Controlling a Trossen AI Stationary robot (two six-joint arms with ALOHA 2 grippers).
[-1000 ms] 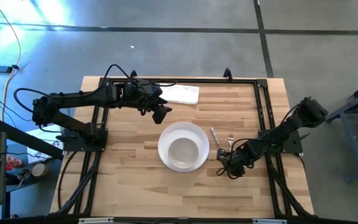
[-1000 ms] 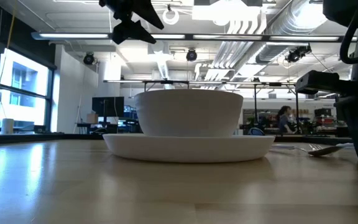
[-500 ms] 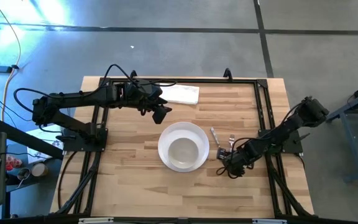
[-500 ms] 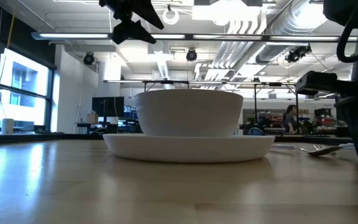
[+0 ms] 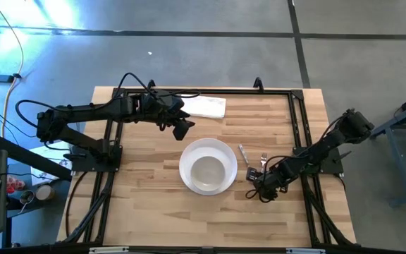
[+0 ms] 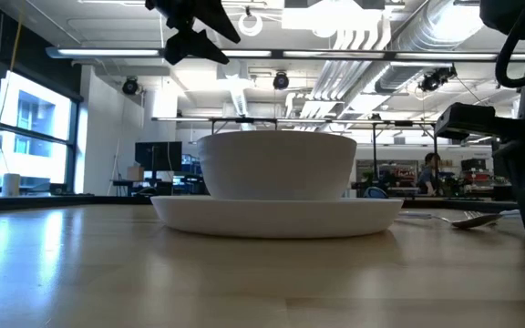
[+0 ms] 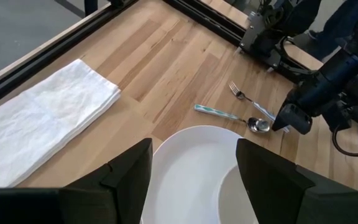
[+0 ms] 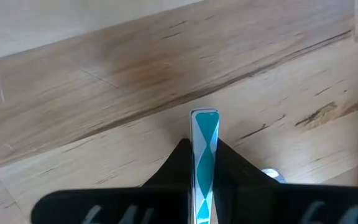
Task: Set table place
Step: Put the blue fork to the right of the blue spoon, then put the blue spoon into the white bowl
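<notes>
high view: white bowl (image 5: 208,170) sits in white plate (image 5: 208,149) mid table (image 5: 146,212). Spoon (image 5: 244,156) and fork (image 5: 263,161) lie just right of plate. Napkin (image 5: 204,106) at far edge. Right tool (image 5: 254,188) low near the cutlery; left tool (image 5: 182,128) raised between napkin and plate.
low view: bowl in plate, fork tines at right.
left wrist view: left tool fingers (image 7: 129,171) spread wide, empty, above plate rim.
right wrist view: right tool clamped on a teal-and-white patterned handle (image 8: 204,146).
</notes>
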